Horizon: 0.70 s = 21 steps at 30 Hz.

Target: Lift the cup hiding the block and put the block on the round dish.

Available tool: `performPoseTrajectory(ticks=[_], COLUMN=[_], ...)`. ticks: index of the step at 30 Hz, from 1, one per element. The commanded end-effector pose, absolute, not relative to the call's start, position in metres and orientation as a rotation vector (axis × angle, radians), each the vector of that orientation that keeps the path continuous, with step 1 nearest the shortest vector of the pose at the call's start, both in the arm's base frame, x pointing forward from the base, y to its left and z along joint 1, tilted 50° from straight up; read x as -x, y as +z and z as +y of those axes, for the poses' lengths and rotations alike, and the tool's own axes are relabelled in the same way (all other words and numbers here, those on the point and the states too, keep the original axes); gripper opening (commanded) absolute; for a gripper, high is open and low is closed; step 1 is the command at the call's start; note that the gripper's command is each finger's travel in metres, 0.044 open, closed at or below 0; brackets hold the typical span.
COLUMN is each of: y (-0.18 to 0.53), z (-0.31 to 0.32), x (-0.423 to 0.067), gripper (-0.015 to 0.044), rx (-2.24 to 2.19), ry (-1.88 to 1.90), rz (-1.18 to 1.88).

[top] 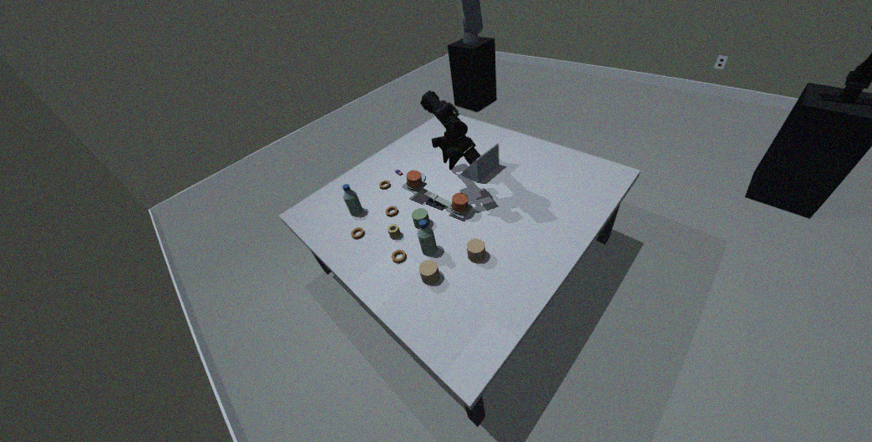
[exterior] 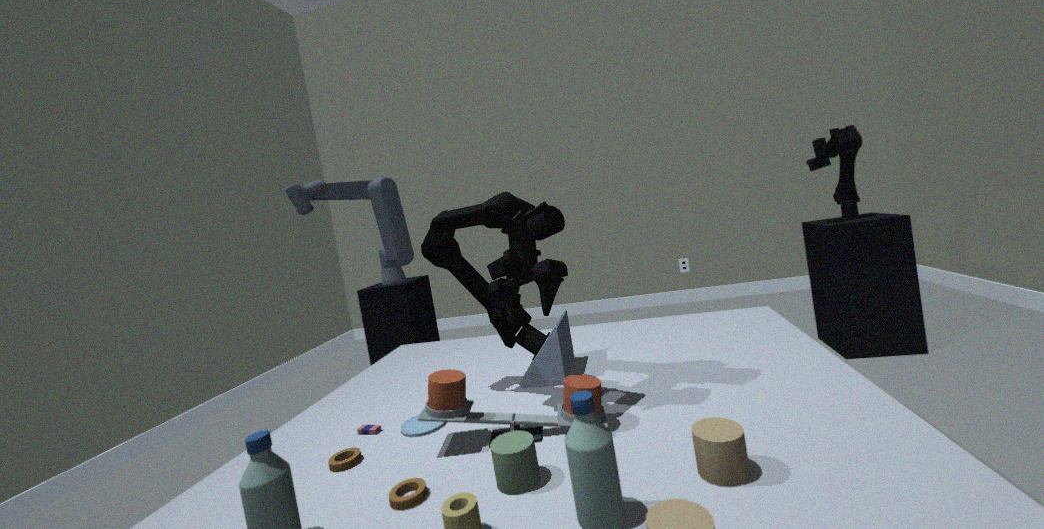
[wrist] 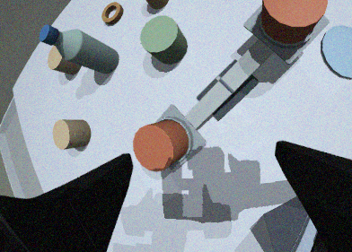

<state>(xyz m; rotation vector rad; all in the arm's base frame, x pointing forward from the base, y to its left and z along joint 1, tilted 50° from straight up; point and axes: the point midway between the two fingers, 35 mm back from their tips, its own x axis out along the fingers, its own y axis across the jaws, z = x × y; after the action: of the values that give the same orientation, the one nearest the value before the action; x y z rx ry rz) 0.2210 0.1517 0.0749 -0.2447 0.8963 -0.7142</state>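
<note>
Under both cups (wrist: 161,145): contents hidden | dish (wrist: 339,52): cut off | tool (wrist: 204,208): wide, empty

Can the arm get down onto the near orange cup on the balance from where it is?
Probably yes. The open gripper hangs above the near orange cup with nothing between; the grey wedge stand sits behind it, off the path.

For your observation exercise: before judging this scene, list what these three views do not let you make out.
- The block: no view shows it; both orange cups stand mouth down.
- The dish: cut off by the right edge in the wrist view, partly behind a cup from the exterior.
- The balance's tilt: too small from the top.
- The small object by the rings: too small to identify.
</note>
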Motion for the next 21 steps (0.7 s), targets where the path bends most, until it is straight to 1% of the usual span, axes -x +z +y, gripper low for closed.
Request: performPoseTrajectory(ticks=[1,21], y=[0.059,-0.024], z=[0.156,0.150], x=[-0.232,-0.268], gripper=[0.0440,0.0440], rx=[0.111,-0.367], ry=[-0.825,-1.315], rz=[0.884,0.728])
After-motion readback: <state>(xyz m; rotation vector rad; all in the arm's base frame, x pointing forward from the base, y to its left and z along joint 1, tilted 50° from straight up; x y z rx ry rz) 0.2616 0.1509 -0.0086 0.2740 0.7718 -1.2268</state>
